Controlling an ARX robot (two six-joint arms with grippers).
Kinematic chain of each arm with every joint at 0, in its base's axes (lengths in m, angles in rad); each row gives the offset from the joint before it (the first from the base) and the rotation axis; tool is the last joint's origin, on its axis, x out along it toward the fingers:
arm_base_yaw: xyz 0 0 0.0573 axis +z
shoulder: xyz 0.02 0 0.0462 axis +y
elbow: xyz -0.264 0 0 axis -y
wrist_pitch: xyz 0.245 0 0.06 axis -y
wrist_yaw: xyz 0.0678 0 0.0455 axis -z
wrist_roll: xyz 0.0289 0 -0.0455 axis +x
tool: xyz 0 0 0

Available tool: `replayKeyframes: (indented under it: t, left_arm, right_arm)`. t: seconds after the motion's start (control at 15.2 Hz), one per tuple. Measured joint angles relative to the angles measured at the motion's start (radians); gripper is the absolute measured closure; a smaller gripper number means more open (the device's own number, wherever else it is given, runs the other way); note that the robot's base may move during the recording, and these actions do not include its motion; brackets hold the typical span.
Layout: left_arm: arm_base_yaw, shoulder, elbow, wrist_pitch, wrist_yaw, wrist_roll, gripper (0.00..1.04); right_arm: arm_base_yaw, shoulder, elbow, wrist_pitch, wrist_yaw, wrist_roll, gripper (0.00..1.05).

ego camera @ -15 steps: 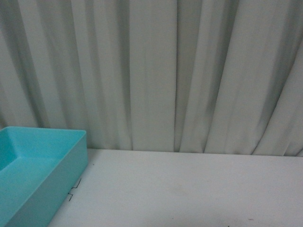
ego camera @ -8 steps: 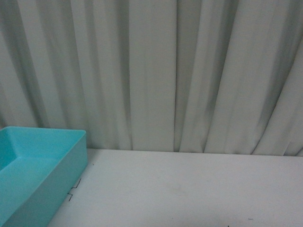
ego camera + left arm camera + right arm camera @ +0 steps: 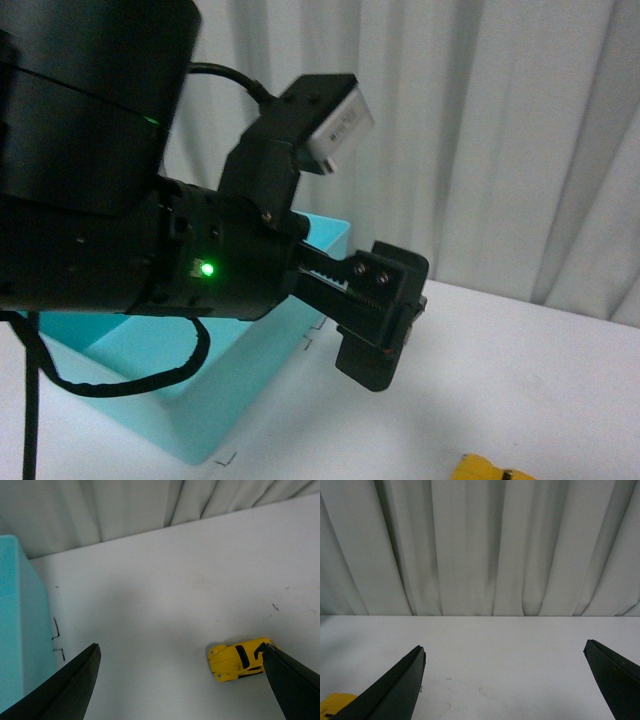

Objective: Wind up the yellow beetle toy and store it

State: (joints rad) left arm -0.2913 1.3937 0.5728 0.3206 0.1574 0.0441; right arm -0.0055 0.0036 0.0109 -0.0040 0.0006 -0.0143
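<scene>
On a white table (image 3: pixel 165 580) before pale pleated curtains (image 3: pixel 480 545), the yellow beetle toy (image 3: pixel 236 661) lies below the left tool (image 3: pixel 181 650), which gapes wide and empty, like the right tool (image 3: pixel 505 647).

— Where does the front view sit?
— Close behind the left arm (image 3: pixel 150 240), facing the curtain (image 3: pixel 520 130).
— And the wrist views?
— Left looks down on the tabletop (image 3: pixel 165 595); right looks level at the curtain. All three catch the yellow beetle toy (image 3: pixel 237 660).
</scene>
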Motion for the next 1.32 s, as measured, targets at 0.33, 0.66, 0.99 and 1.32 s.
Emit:
replayKeyframes:
  t: [0.33, 0.66, 0.99, 1.32]
  left_arm:
    - [-0.156, 0.225, 0.24, -0.105, 0.039, 0.33, 0.07]
    - [-0.293, 0.401, 0.35, -0.247, 0.071, 0.613, 0.07]
    - [-0.35, 0.668, 0.525, -0.359, 0.023, 0.806, 0.07]
    - [-0.298, 0.732, 0.602, -0.431, 0.011, 0.88, 0.07]
  right_arm:
    - [0.0, 0.0, 0.0, 0.0, 0.0, 0.0, 0.06]
    - [0.0, 0.0, 0.0, 0.0, 0.0, 0.0, 0.06]
    - [0.0, 0.0, 0.0, 0.0, 0.0, 0.0, 0.06]
    - [0.0, 0.0, 0.0, 0.0, 0.0, 0.0, 0.06]
